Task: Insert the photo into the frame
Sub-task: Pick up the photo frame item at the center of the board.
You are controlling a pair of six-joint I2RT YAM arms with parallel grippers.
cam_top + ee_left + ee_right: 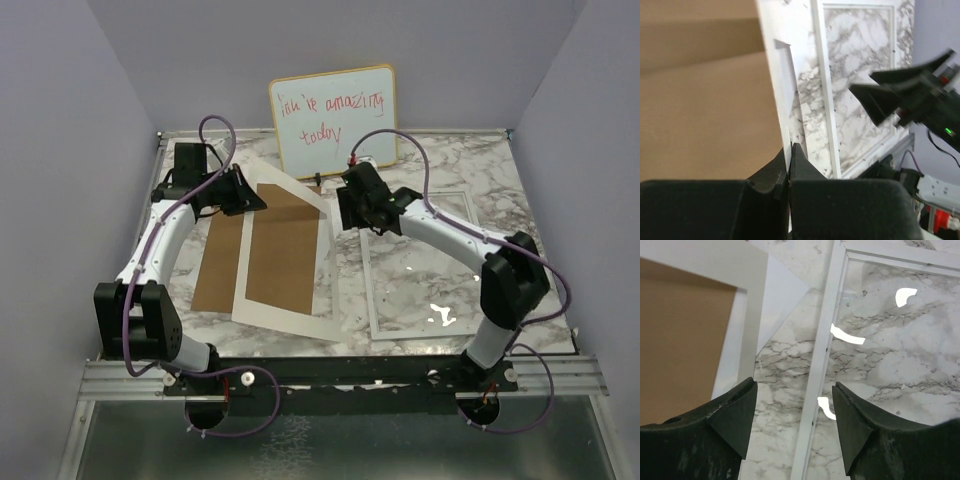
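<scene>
Top external view shows the frame [368, 290] lying flat on the right half of the marble table [450, 160]. Its thin white rim sits roughly square to the table edges, and open marble separates its left rim from the white mat [275, 325]. The mat lies left of centre over the brown backing board [215, 265], and the whiteboard [333, 120] leans against the back wall.

The right gripper [343, 214] hangs over that strip of marble near the frame's far left corner, jaws spread wide and holding nothing. In its wrist view the frame's rim runs between the two fingertips. The photo [784, 292] shows there as a plain white corner poking out past the mat's edge, up and left of those fingers and apart from them.

The left gripper [789, 156] sits at the mat's far left corner. Its jaws are pressed together on the edge of a thin white sheet, which is the mat.
</scene>
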